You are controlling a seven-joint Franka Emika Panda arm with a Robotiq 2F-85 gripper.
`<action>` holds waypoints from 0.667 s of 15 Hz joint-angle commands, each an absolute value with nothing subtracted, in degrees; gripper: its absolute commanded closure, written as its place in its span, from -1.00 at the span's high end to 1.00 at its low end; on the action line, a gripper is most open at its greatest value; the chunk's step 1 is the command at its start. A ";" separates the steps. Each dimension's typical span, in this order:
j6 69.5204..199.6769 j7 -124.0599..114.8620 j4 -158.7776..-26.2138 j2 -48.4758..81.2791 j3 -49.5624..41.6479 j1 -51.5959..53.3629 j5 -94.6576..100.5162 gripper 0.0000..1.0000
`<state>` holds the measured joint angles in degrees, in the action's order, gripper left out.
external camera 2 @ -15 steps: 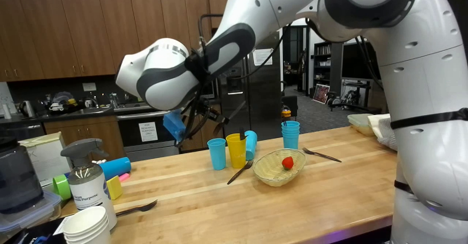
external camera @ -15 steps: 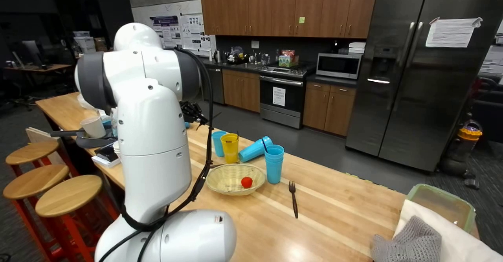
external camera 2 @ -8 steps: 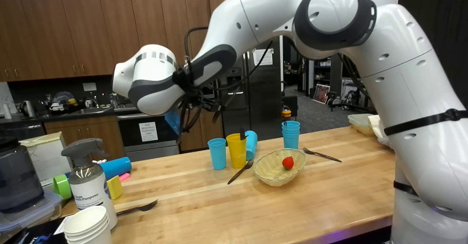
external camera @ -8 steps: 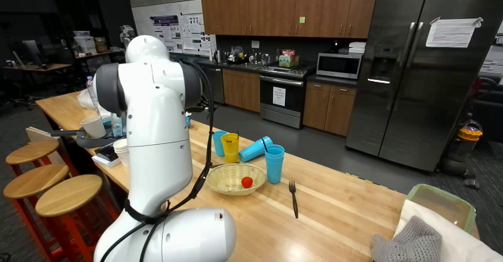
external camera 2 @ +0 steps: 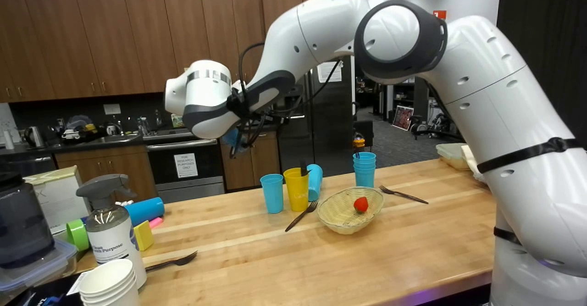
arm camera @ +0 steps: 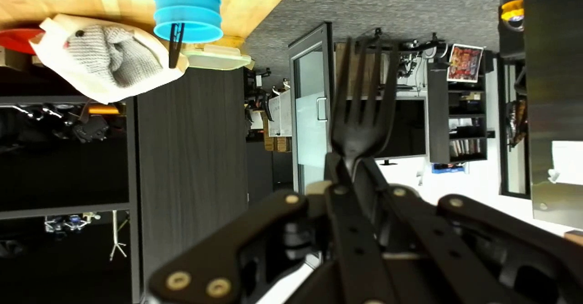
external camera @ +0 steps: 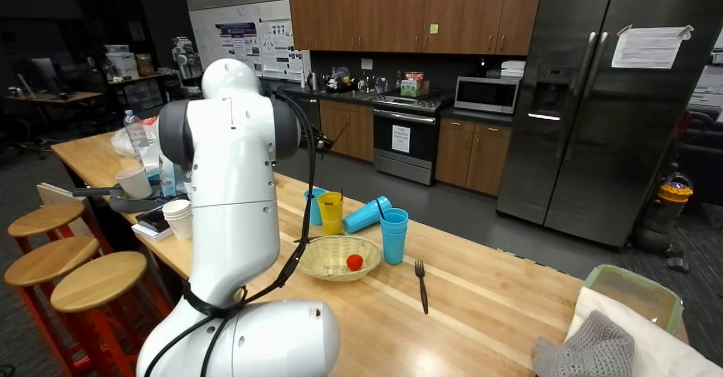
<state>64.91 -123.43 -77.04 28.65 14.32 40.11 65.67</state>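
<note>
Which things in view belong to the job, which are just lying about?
In the job:
gripper
held fork, clamped in its jaws

Just lying about, untouched:
wicker basket
red item in it
yellow cup
blue cup on its side
stacked blue cups
three loose forks
spray bottle
paper cups
gray knitted item

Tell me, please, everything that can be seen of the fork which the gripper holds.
The fork is dark and looks like plastic, slightly blurred in the wrist view. Its head has four long tines, which point away from the gripper. The shut jaws pinch it near the neck, and the handle is mostly hidden. It is held in the air; nothing else visibly touches it.
</note>
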 commanded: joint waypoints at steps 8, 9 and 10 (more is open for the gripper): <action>62.68 -101.22 -64.08 38.14 12.66 42.50 64.74 -0.97; 62.15 -99.29 -63.27 38.67 12.43 42.76 64.60 -0.97; 61.92 -97.40 -62.45 39.17 12.38 42.94 64.27 -0.97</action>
